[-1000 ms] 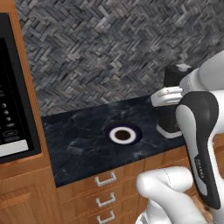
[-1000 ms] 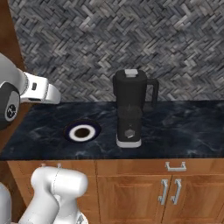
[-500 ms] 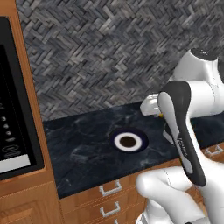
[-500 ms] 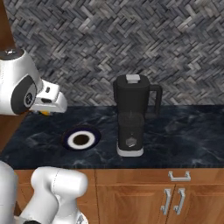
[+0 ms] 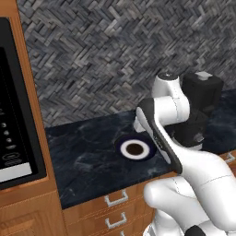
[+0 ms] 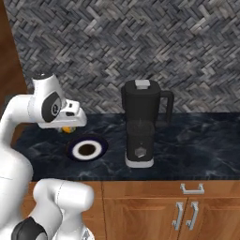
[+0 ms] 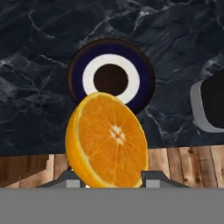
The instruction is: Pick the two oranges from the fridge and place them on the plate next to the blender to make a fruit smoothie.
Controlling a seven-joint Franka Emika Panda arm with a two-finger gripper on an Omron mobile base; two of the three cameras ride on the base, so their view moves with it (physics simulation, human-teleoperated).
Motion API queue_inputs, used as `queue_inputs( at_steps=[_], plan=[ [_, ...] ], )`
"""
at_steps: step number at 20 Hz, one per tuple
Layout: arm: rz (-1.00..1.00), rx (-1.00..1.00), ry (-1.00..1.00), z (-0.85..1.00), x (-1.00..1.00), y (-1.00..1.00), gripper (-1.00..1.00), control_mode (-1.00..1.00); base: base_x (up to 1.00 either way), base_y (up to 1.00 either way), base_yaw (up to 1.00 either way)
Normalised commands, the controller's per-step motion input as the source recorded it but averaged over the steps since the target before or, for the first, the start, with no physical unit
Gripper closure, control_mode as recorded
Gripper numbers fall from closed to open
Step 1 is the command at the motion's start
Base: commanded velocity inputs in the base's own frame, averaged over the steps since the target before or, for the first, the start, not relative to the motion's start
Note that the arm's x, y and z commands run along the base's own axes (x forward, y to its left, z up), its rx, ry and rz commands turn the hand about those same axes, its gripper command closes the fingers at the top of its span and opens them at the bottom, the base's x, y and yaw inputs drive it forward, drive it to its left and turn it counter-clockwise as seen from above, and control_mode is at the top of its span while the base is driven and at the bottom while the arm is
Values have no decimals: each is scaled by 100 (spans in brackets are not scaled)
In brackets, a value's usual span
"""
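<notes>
My gripper (image 7: pixel 111 179) is shut on a cut orange (image 7: pixel 107 140), whose sliced face looks at the hand camera. In the right base view the gripper (image 6: pixel 69 126) hangs just above the counter, left of and in front of the plate (image 6: pixel 70 149), with the orange (image 6: pixel 69 129) peeking out under the hand. The plate (image 7: pixel 146 83) has a navy rim, a white ring and a dark centre, and nothing lies on it. It sits left of the black blender (image 6: pixel 140 126). My arm partly covers the blender (image 5: pixel 205 99) and stands right of the plate (image 5: pixel 120 150). The fridge is out of view.
A black-fronted microwave (image 5: pixel 14 129) in a wood cabinet stands at the far left. The dark marble counter (image 6: pixel 201 150) runs on to the right of the blender. Wooden drawers with handles (image 5: pixel 115 199) lie under its front edge. A herringbone tile wall closes the back.
The arm has swung left, off much of the blender, in the left base view. The hand with the orange has moved lower and closer to the plate.
</notes>
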Motion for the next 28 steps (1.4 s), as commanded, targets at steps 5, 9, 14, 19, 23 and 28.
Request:
queue_inputs(
  at_steps=[5,9,14,19,23,28],
  plan=[
    [0,11,2,-100,64,3,100,-100,0,0,0],
    [0,5,1,-86,66,11,100,-100,0,0,0],
    [0,-8,6,-55,74,17,100,-100,0,0,0],
    [0,-4,7,-63,69,11,-100,-100,0,0,0],
    [0,0,-1,-1,20,0,-100,-100,0,0,0],
    [0,0,0,26,-1,0,-100,-100,0,0,0]
  ],
)
